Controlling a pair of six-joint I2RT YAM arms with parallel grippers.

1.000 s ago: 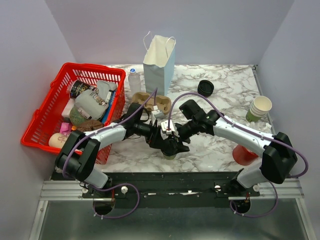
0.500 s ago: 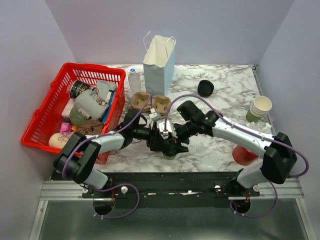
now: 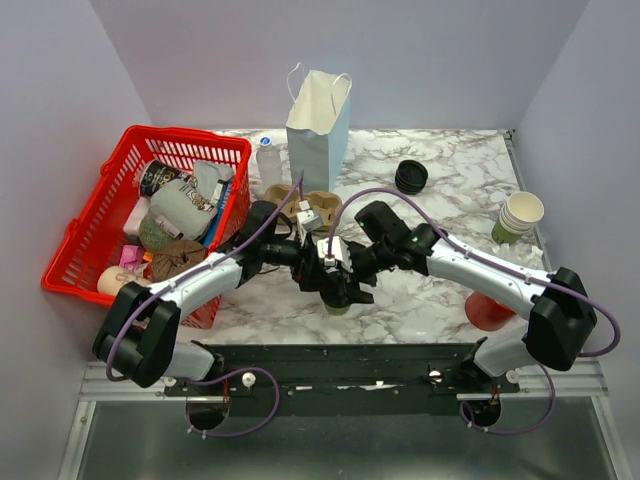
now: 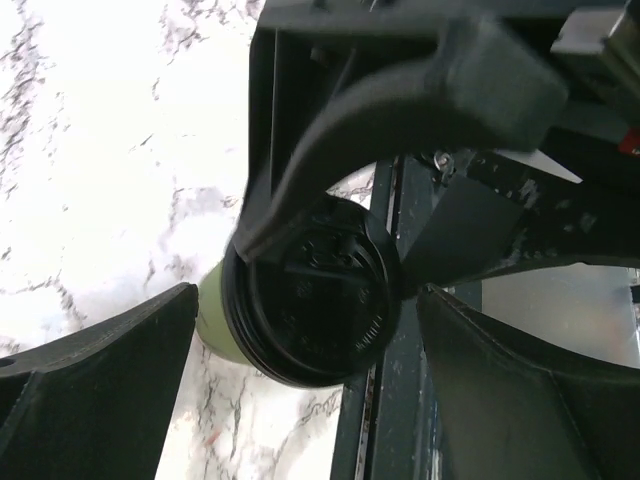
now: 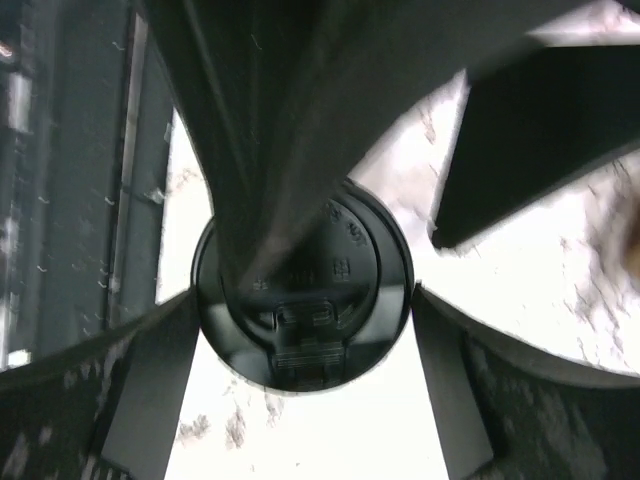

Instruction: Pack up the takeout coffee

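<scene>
Coffee: takeout coffee (image 4: pixel 213 325) upright on bench, close to near edge, abt mid-width; olive wall shows under black lid (image 4: pixel 330 330)
Lid: looks seated flat all round in both wrist views; sip slot visible in rt wrist view
L hand: left hand (image 4: pixel 305 295) spread wide, fingers either side of cup w/ clear gaps, pinching nothing
R hand: right hand (image 5: pixel 305 300) also spread, fingers just beside lid rim each side; no pinch that I can see
Crowding: both hands sit over the same cup, crossed; in each wrist view a finger of the other hand lies across lid top
Step (my read): lid on, so next is pick-up for packing
Where to: prob paper bag (image 3: pixel 318 125) at far edge, or pulp carrier (image 3: pixel 325 205) btwn bag & cup; can't tell which
How to do well: back one hand off first so fingers don't snag; other drops lower, closes on paper wall below lid, not on the rim
Grip: gentle squeeze only, paper cup will crush & pop the lid
Carry: keep it vertical, lift straight up before moving toward far edge
Risk: cup near bench's near edge, a nudge could tip it off
</scene>
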